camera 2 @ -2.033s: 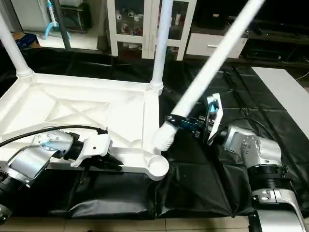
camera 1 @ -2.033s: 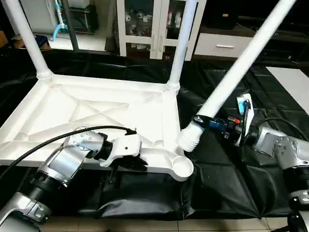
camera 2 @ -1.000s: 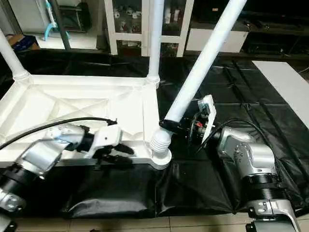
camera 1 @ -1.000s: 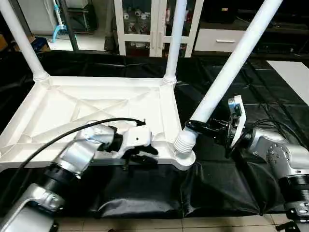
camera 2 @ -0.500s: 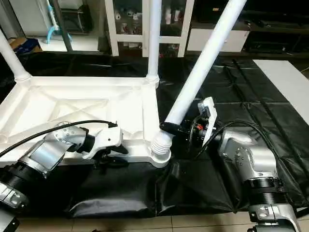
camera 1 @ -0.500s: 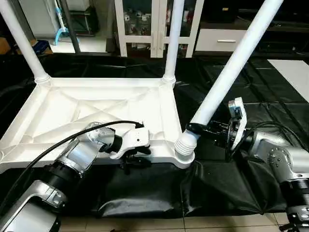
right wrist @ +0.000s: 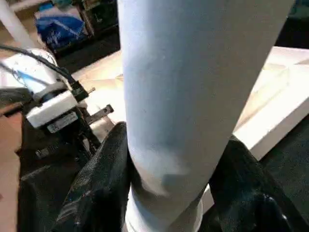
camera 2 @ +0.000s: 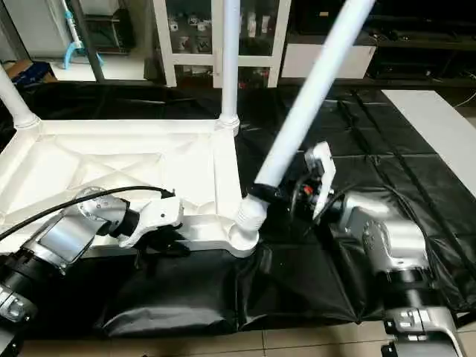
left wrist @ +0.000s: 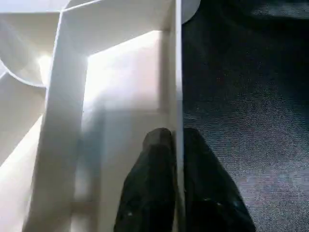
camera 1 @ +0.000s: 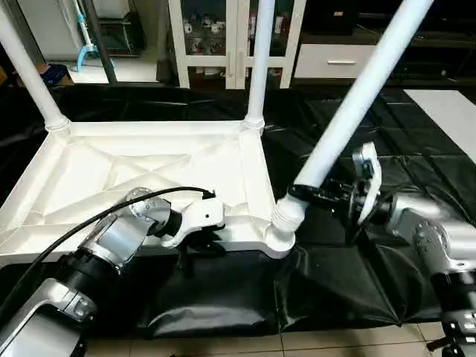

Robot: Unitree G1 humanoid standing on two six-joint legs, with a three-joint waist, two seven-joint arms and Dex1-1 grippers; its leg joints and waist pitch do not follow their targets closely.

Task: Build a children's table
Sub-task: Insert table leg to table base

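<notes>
Clenching the white plastic square top's [camera 1: 134, 167] near rim, the left pincer [left wrist: 176, 145] hides its fingertips; the right pincer [right wrist: 169, 193] grasps a tilted white tubular leg [camera 1: 349, 104], its top cut off.

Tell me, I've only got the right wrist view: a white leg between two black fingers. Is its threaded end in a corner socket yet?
Observer: The right gripper holds the tilted leg; its ribbed end sits at the near corner socket of the table top, leaning, not upright.
Operator: What's the left arm doing?
Observer: The left gripper is pinched on the top's near edge wall, one finger either side.
Operator: Other legs?
Observer: Two legs stand upright in the far corners.
</notes>
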